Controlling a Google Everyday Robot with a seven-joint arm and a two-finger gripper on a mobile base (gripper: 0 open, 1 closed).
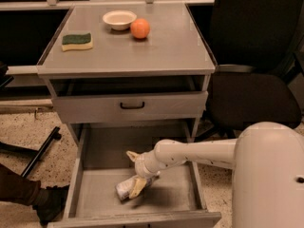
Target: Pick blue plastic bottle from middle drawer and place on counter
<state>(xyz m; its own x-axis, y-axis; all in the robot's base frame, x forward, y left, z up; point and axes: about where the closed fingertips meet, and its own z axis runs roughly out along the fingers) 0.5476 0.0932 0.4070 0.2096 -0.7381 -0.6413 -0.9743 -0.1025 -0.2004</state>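
The blue plastic bottle (123,189) lies on its side on the floor of the open middle drawer (171,198), near the front centre. My gripper (132,174) reaches into the drawer from the right on a white arm. It is open: one yellowish finger (130,155) points up and back, and the other finger (138,186) lies over the bottle's middle. The counter (161,51) is the grey top of the cabinet above.
On the counter stand a green-and-yellow sponge (77,41), a white bowl (119,19) and an orange fruit (140,28). The upper drawer front with its black handle (132,106) is closed. A black office chair (256,80) stands to the right, and a person's shoe (47,203) is at the lower left.
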